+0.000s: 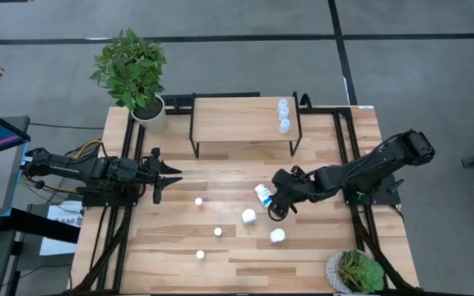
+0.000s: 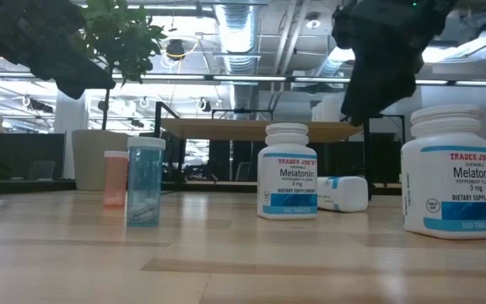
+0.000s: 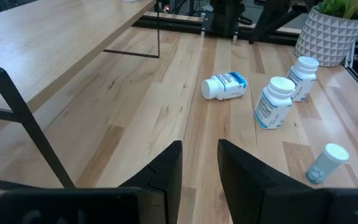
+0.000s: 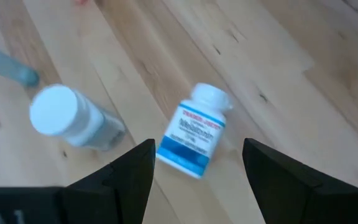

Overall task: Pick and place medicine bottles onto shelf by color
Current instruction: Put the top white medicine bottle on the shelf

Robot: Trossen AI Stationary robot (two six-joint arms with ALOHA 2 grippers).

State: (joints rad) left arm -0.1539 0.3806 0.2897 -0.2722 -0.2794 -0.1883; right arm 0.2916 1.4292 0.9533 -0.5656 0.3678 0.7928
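Right gripper (image 1: 280,200) hovering over mid-table w/ fingers (image 4: 126,174) spread wide, nothing between them. Directly below in the wrist view: a fallen white bottle (image 4: 194,132) w/ blue label, on its side on the planks, not touched. Same bottle lying at (image 1: 262,194) from above, just beside the gripper.

Two more white bottles upright nearby — one (image 1: 248,216) near the fallen one, another (image 1: 277,235) closer to the table's front edge. Seen level across the table: melatonin labels, the two upright ones (image 2: 287,171) and (image 2: 452,171), the tipped one (image 2: 344,193) between and behind them.

Shelf (image 1: 241,119) at the back of the table, light wood top on thin black legs. Three white bottles (image 1: 284,114) in a short row on its right end.

Small bottles scattered left of center on the table: orange one (image 1: 198,201), white-capped ones (image 1: 218,232) and (image 1: 200,255). Low down, a blue see-through bottle (image 2: 145,180) standing w/ an orange one (image 2: 115,178) just behind it.

Left gripper (image 1: 169,173) parked at the table's left side, well apart from the bottles, fingers (image 3: 164,168) a little apart — empty.

Potted plant (image 1: 134,76) at the back-left corner, second plant (image 1: 355,271) front right.
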